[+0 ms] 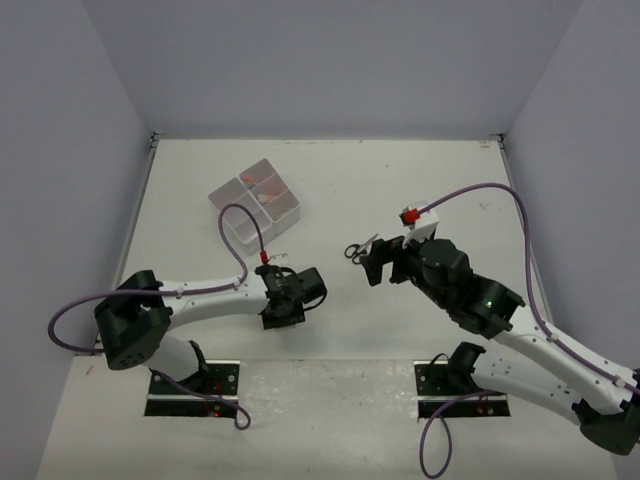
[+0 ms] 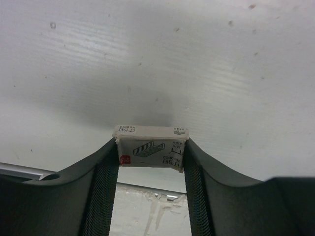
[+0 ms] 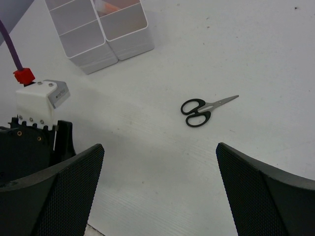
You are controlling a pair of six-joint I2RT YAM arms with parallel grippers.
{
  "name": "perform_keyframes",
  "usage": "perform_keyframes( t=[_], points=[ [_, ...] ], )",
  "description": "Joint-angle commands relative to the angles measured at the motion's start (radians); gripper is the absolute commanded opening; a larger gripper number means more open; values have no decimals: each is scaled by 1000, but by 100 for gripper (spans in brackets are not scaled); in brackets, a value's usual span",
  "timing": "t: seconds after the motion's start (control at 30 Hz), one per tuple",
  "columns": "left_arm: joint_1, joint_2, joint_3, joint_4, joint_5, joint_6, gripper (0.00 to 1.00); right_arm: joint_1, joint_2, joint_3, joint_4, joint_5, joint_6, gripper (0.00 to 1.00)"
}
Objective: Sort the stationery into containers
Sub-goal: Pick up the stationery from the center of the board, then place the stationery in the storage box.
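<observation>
Left gripper [image 2: 151,145] half-closed, jaws pressed on both short ends of small staple box [image 2: 150,151] on table [image 2: 147,59], apart from containers [image 3: 98,34]; likely light, stiff, crushable card, so gentle end-grip suits; right gripper [image 3: 160,150] wide open, empty, scissors [image 3: 199,110] ahead.

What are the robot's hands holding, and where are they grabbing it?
The left hand pinches a small staple box by its two short ends. The right hand is open and holds nothing.
</observation>
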Motion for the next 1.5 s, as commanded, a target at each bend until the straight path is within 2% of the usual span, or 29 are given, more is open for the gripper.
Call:
perform_keyframes(
  t=[0.0, 0.2, 0.27, 0.5, 0.6, 0.7, 0.83, 0.97, 1.1, 1.47],
  points=[
    [23, -23, 128, -83, -174, -13, 22, -5, 11, -1, 38, -3, 6, 99],
    [242, -9, 327, -157, -294, 44, 22, -4, 12, -5, 38, -6, 7, 99],
    [286, -12, 378, -157, -382, 50, 22, -4, 9, -8, 41, -9, 6, 99],
    [498, 44, 492, -120, -510, 107, 22, -5, 8, -14, 43, -12, 9, 99],
    [558, 58, 501, -39, -524, 163, 21, -5, 12, -16, 44, -14, 8, 99],
    [598, 82, 512, 66, -527, 227, 21, -5, 25, -13, 44, -45, 4, 99],
    [634, 133, 545, 110, -518, 290, 20, -5, 29, -13, 46, -50, 6, 99],
    [645, 180, 565, 118, -518, 310, 20, -4, 23, -13, 44, -53, 6, 99],
    [665, 217, 564, 135, -497, 314, 25, -5, 28, -14, 44, -61, 7, 99],
    [679, 275, 557, 211, -450, 333, 25, -5, 37, -14, 47, -70, 7, 99]
  ],
)
